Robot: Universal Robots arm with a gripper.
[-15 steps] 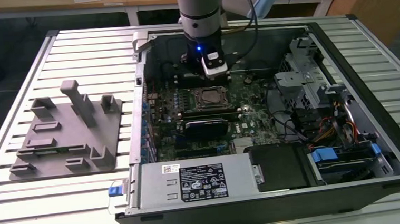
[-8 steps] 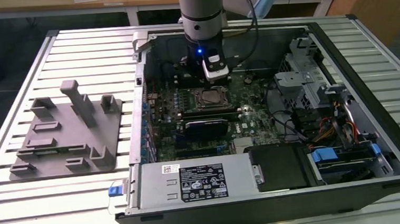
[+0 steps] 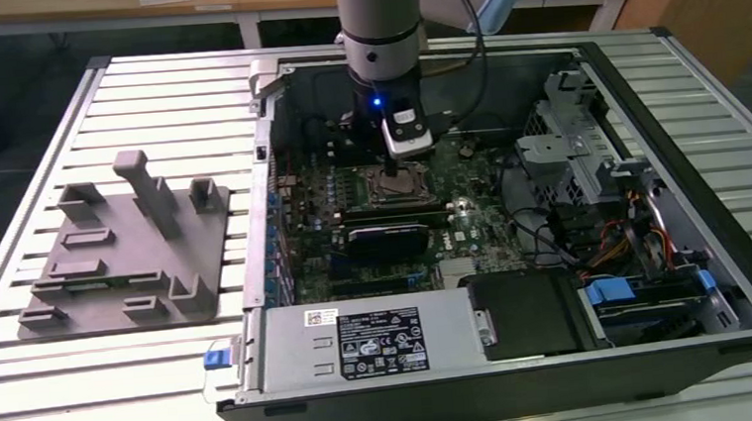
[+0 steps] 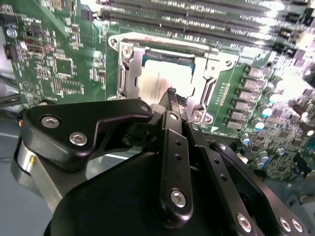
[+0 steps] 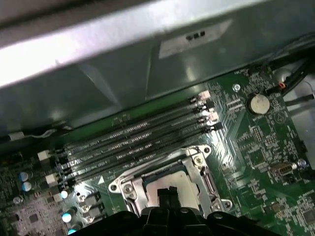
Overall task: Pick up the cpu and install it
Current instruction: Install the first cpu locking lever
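Slatted metal tabletop (image 3: 163,384) carries an opened computer case (image 3: 699,277), and the arm reaches down into it. The gripper (image 4: 172,98) hangs directly over the socket (image 4: 123,69), its dark fingertips drawn close together just above the cpu (image 4: 167,78). Whether they touch the chip I cannot tell, but they are shut. The cpu lies flat inside the socket's metal frame, its silvery plate showing in both wrist views (image 5: 182,184). Just beside the socket run the memory slots (image 5: 133,135) on the green motherboard (image 5: 261,142). Well apart from the socket, outside the case, a grey fixture (image 3: 128,253) sits on the tabletop.
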